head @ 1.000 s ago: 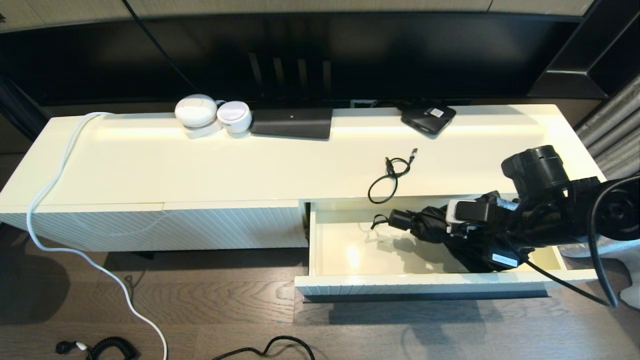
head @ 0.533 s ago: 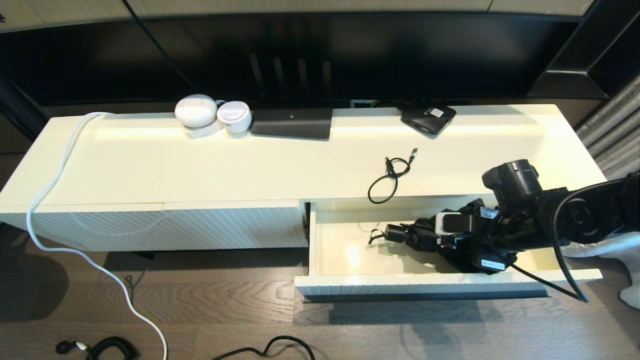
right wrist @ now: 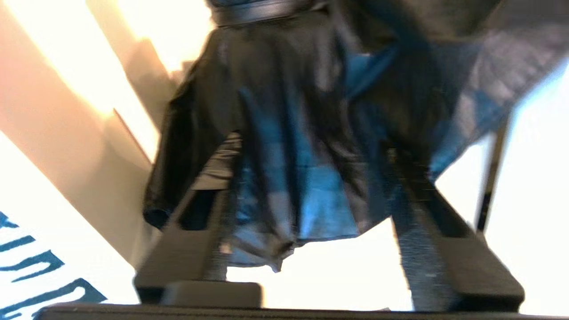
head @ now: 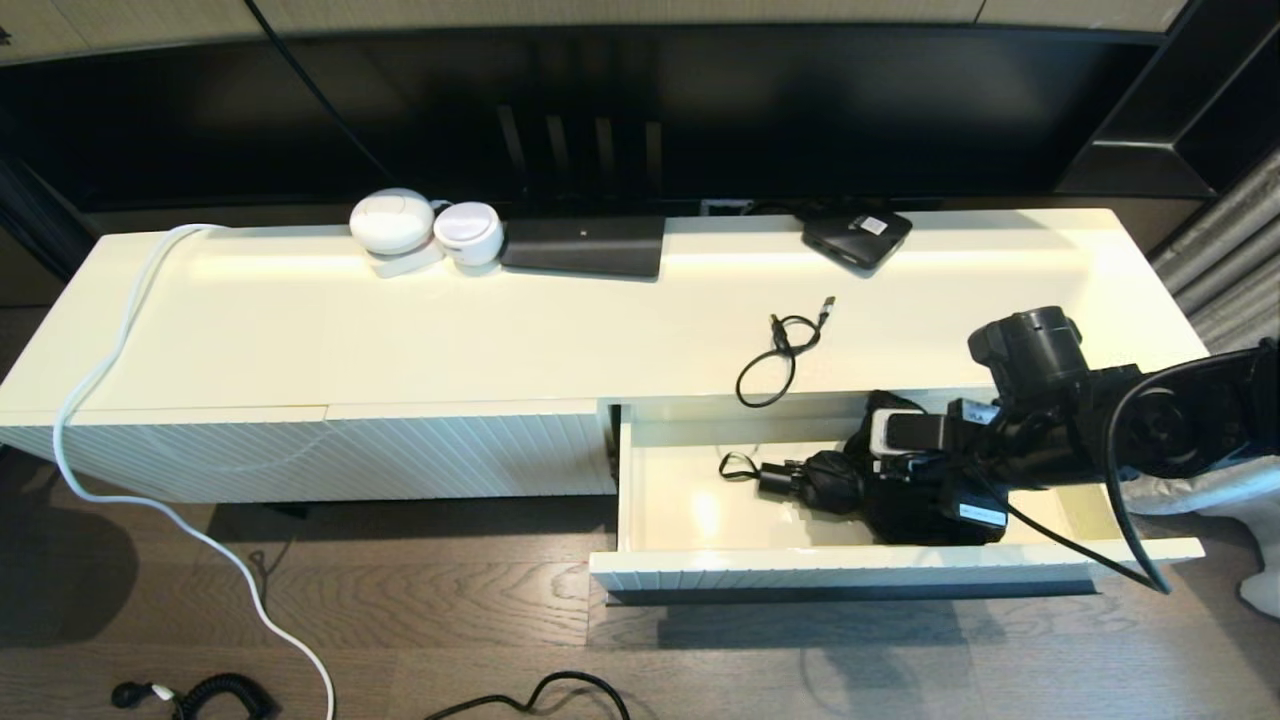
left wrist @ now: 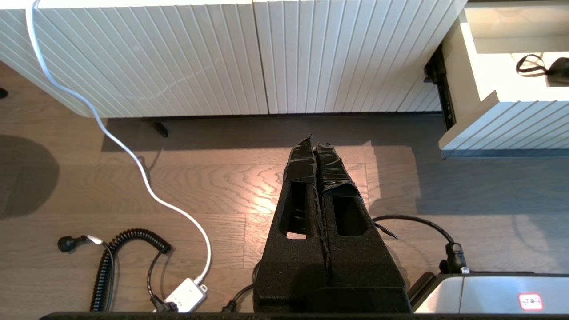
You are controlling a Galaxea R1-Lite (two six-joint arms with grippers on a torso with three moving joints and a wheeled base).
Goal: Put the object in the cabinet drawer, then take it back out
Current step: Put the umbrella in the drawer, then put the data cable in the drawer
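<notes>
Right tool (head: 880, 470), head view: reaches from 3 o'clock into the open cabinet drawer (head: 700, 570), set low over the cream drawer floor. Its fingers are hidden here behind the wrist body and the black folded umbrella (head: 830, 480), so spread cannot be read from this view. The umbrella lies inside the drawer, right of centre; its handle end with a thin wrist loop points toward 9 o'clock, and the fabric bulk sits under the tool. The drawer is pulled out, ribbed front toward 6 o'clock. On the desk (head: 300, 330) above: a small black cable (head: 780, 350) just at 12 o'clock of the drawer, two white round devices (head: 425, 232) and a flat black box (head: 585, 245) at the far edge, another small black box (head: 857, 235) toward 1 o'clock. A white cord (head: 110, 400) hangs off the desk's left end to the wooden floor.

Left wrist view: left tool (left wrist: 316, 151) hangs over the wooden floor (left wrist: 178, 186) in front of the closed ribbed panels, fingers pressed together, nothing between them. A coiled black cord (left wrist: 111, 253) and the white cord lie on the floor. The open drawer's corner shows at the frame edge, umbrella loop visible inside.

Right wrist view: right tool fingers (right wrist: 195, 231) stand apart with dark umbrella fabric between them. The picture is smeared; whether the pads press on the fabric cannot be told. Bright cream drawer surface lies behind.
</notes>
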